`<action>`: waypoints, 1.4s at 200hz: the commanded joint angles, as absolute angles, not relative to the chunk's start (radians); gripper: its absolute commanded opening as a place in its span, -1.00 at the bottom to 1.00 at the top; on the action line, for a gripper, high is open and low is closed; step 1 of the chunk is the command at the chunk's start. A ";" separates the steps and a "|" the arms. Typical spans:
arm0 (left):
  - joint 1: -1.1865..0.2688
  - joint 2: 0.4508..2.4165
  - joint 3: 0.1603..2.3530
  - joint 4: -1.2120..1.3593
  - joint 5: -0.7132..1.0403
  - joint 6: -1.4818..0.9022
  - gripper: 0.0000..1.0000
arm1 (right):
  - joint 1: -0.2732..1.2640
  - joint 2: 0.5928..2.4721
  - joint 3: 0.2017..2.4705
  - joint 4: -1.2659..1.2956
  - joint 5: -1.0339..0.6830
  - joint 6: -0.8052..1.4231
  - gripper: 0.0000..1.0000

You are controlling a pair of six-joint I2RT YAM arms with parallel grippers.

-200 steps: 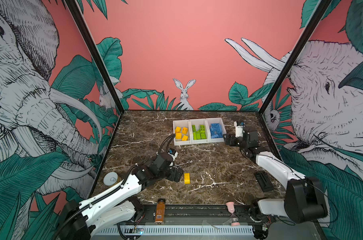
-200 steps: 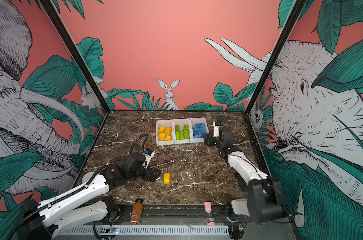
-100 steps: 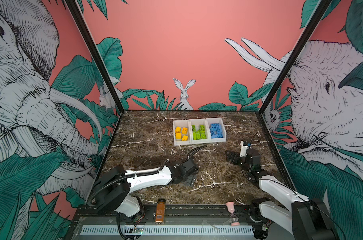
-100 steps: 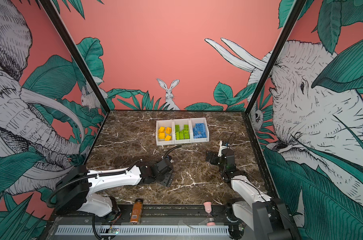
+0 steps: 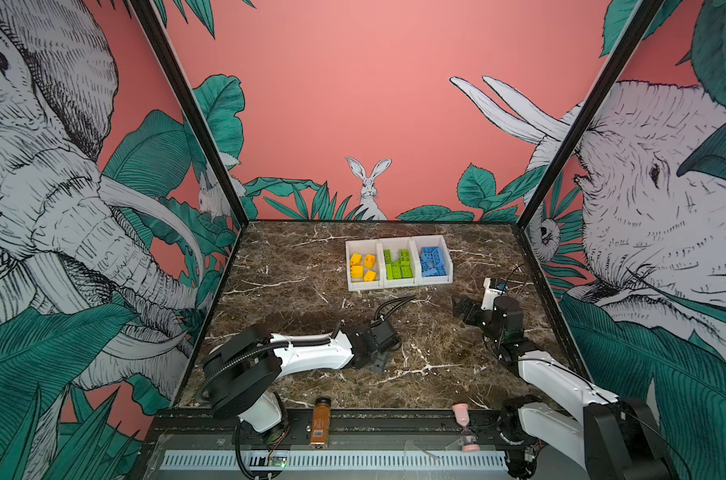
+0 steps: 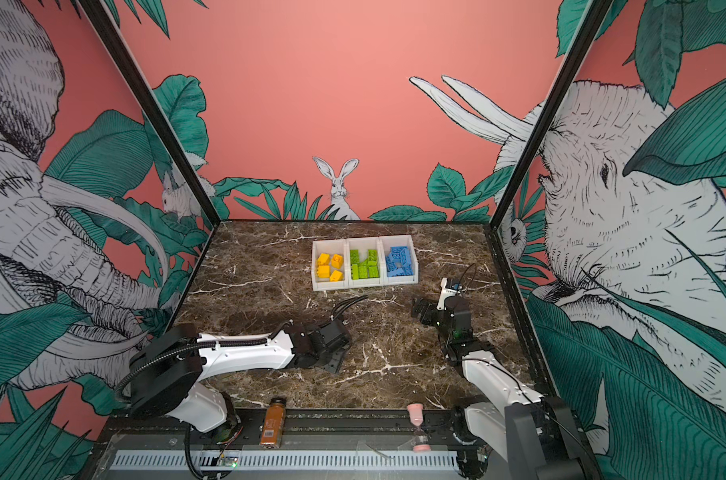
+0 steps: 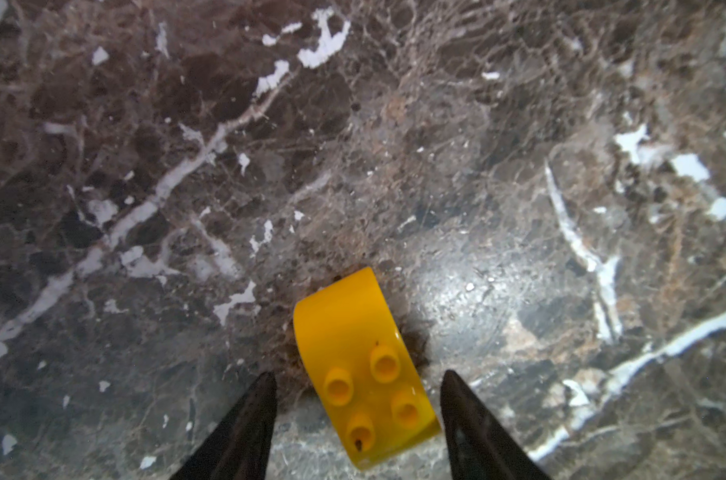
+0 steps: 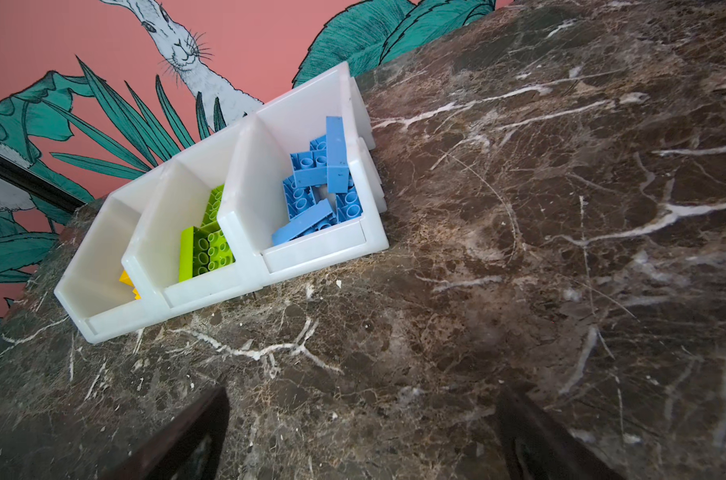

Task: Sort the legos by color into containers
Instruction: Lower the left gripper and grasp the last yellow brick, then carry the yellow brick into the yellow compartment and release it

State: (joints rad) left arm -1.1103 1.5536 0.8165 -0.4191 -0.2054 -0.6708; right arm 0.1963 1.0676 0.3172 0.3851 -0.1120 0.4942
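While my left hand stands partly open astride a yellow lego brick lying on the tabletop, neither finger clearly touching it, my right hand gapes wide and empty near the containers, where yellow legos, green legos and blue legos sit each in their own bin

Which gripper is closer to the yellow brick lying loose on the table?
Left. The left gripper straddles the yellow brick; the right gripper is well off, nearer the white bins.
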 commanded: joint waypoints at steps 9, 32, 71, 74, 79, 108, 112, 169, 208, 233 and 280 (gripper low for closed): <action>-1.112 1.543 0.822 -0.426 -0.241 -0.686 0.18 | 0.195 1.075 0.328 0.426 -0.104 0.489 0.96; -1.110 1.539 0.818 -0.431 -0.258 -0.684 0.12 | 0.194 1.082 0.333 0.424 -0.115 0.487 0.96; -1.109 1.551 0.815 -0.401 -0.252 -0.676 0.00 | 0.195 1.113 0.347 0.428 -0.150 0.482 0.96; -1.108 1.551 0.812 -0.396 -0.250 -0.675 0.00 | 0.195 1.116 0.348 0.428 -0.157 0.483 0.96; -1.109 1.549 0.810 -0.390 -0.249 -0.674 -0.01 | 0.195 1.121 0.350 0.431 -0.167 0.483 0.96; -1.102 1.542 0.798 -0.387 -0.252 -0.678 -0.02 | 0.195 1.140 0.360 0.439 -0.199 0.486 0.96; -1.100 1.542 0.798 -0.388 -0.250 -0.678 -0.02 | 0.195 1.140 0.360 0.438 -0.201 0.487 0.96; -1.088 1.539 0.773 -0.380 -0.232 -0.690 -0.04 | 0.194 1.131 0.356 0.435 -0.203 0.483 0.96; -1.077 1.542 0.782 -0.372 -0.223 -0.666 -0.09 | 0.195 1.126 0.355 0.432 -0.198 0.477 0.96; -1.059 1.508 0.774 -0.383 -0.227 -0.654 -0.41 | 0.194 1.127 0.354 0.434 -0.198 0.476 0.96; -0.997 1.389 0.789 -0.439 -0.246 -0.582 -0.52 | 0.194 1.156 0.369 0.439 -0.231 0.477 0.96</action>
State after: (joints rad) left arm -1.0260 1.4750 0.7734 -0.3801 -0.2222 -0.6289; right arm 0.1963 1.1408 0.3416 0.4004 -0.2043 0.4889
